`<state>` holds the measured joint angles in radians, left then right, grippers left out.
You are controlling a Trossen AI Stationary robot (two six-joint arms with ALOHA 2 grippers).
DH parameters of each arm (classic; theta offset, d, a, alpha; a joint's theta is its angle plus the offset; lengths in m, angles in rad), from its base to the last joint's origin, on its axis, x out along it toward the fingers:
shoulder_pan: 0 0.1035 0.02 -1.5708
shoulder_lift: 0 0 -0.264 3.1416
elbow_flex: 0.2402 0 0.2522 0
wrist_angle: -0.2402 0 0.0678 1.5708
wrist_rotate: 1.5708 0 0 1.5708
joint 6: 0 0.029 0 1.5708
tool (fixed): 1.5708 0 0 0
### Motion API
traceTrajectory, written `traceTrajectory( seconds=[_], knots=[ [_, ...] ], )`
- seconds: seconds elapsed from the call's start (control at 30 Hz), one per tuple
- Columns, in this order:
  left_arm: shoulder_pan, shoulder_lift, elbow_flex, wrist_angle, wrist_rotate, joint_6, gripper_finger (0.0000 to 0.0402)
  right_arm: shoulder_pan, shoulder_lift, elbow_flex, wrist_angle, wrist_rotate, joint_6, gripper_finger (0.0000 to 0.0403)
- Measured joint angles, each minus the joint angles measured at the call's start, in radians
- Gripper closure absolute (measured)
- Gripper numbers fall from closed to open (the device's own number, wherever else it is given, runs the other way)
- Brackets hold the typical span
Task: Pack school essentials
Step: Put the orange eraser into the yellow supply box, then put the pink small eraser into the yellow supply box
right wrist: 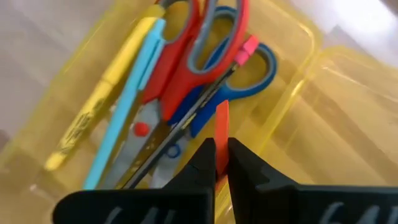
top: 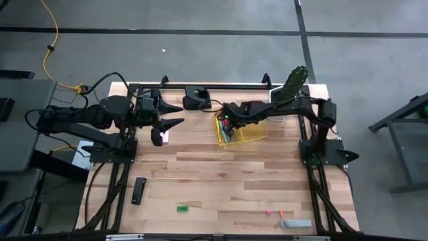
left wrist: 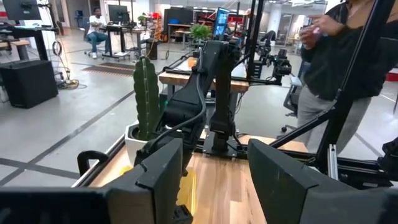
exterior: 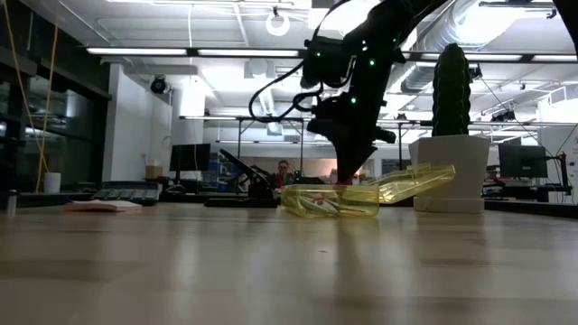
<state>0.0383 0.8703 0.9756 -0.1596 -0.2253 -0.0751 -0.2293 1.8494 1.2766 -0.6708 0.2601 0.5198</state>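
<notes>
The wooden table (top: pixel 221 181) is carrying a yellow box (top: pixel 242 129) (lid open), a pink pad (top: pixel 161 138), a black bar (top: pixel 138 191), a green eraser (top: pixel 182 209), pink bits (top: pixel 275 213) and a potted cactus (top: pixel 292 87).

Open bare tabletop (top: pixel 221 181) in front; cactus pot (top: pixel 291 87) behind yellow case (top: pixel 251 134).

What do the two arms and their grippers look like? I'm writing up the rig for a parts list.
Both arms are dark, jointed links. The left gripper ends in two pointed black fingers, broad and flat-faced seen from its wrist. The right gripper has matching black fingers; small green lights glow on its wrist, and black cables loop along the arm.
</notes>
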Motion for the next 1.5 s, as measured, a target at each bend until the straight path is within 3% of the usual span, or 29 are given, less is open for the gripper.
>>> traceTrajectory(
  seconds=[0.13, 0.9, 1.2, 1.5],
  knots=[
    [0.000, 0.000, 0.000, 0.000, -0.007, 0.000, 0.0229, 0.001, 0.002, 0.000, 0.001, 0.069, 0.049, 0.0399],
    [0.000, 0.000, 0.000, 0.000, -0.007, 0.000, 0.0229, -0.007, 0.003, 0.000, -0.002, 0.059, 0.156, 0.0364],
    [0.000, 0.000, 0.000, 0.000, -0.007, 0.000, 0.0229, -0.006, -0.023, 0.000, -0.013, 0.054, 0.107, 0.0266],
    [0.000, 0.000, 0.000, 0.000, -0.007, 0.000, 0.0229, 0.065, -0.279, 0.001, -0.101, 0.025, -0.117, 0.0194]
  ],
)
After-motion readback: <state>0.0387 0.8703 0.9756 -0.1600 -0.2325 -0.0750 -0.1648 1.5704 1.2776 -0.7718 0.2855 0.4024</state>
